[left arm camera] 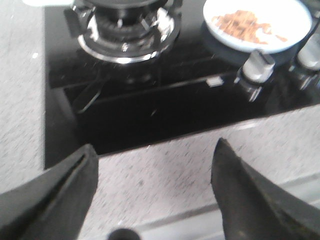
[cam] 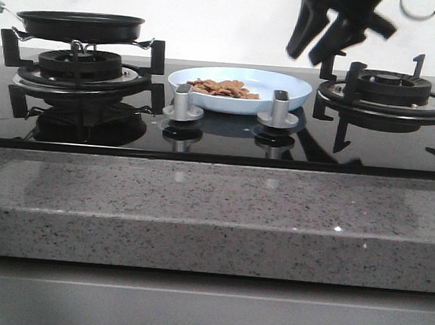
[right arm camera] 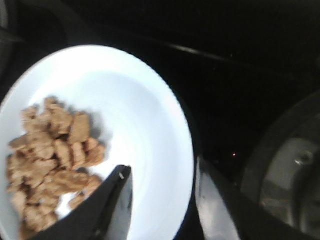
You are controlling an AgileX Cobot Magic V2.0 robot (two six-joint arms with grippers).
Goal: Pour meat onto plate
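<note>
A heap of small flat brown-orange meat slices [cam: 223, 88] is seen lying on the wide, glossy pale blue-white plate [cam: 291, 88], set between two black gas burners on the stove. The left pincer [left arm camera: 152, 187] is spread apart over the speckled grey tabletop [cam: 213, 215]. The right pincer [cam: 318, 36] hangs released, empty, above the plate's rim. No writing can be read.

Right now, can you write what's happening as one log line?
meat: heaped on plate | pan: on left burner | left gripper: open | right gripper: open, above plate
</note>
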